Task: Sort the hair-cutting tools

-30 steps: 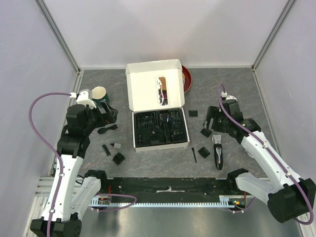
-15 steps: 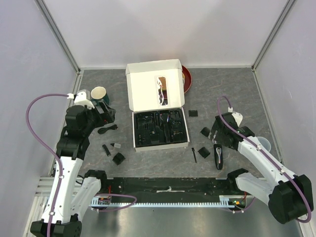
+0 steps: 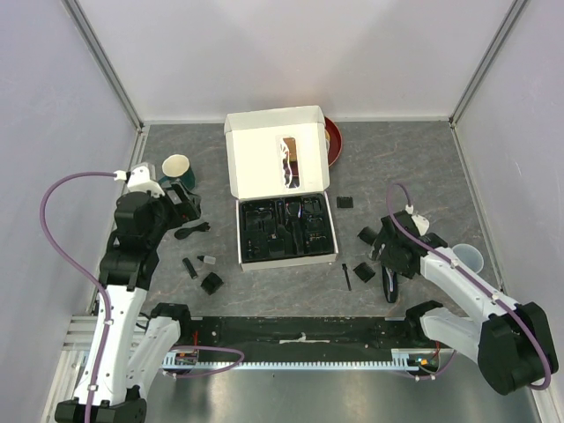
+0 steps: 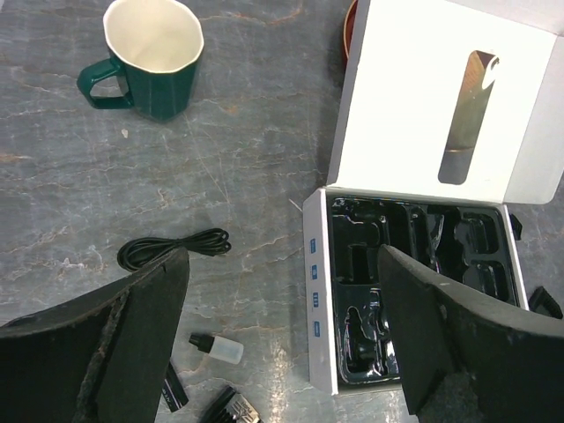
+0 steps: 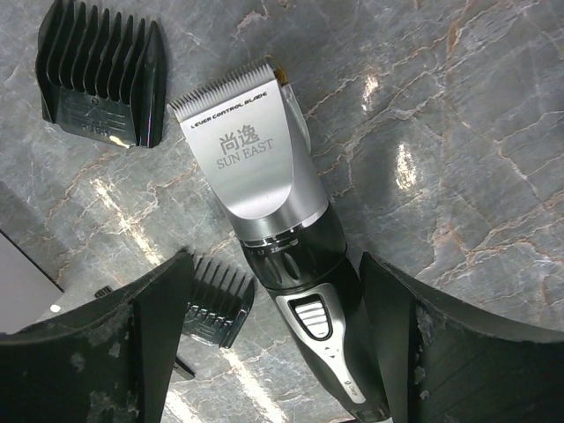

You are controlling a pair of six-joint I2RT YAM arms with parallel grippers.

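Observation:
The black-and-silver clipper (image 3: 389,280) (image 5: 264,203) lies on the table at the right, blade end away from me. My right gripper (image 3: 386,256) (image 5: 273,264) hangs over it, open, with one finger on each side of the clipper's body. Black comb guards lie beside it (image 5: 101,75) (image 5: 216,300), and others are spread over the table (image 3: 367,235) (image 3: 345,202) (image 3: 211,283). The thin brush (image 3: 346,276) lies near the box's front corner. The coiled cable (image 3: 191,231) (image 4: 172,247) lies at the left. My left gripper (image 3: 180,204) (image 4: 282,291) is open above the table, holding nothing.
An open white box with a black tray (image 3: 286,231) (image 4: 414,291) stands mid-table, its lid (image 3: 278,163) raised. A green mug (image 3: 177,167) (image 4: 154,53) is at far left, a clear cup (image 3: 466,258) at right, a red bowl (image 3: 333,141) behind the box. A small bottle (image 4: 216,348) lies near the cable.
My right gripper has come toward the near edge, from beside the comb guards to over the clipper. The left arm has drifted slightly left.

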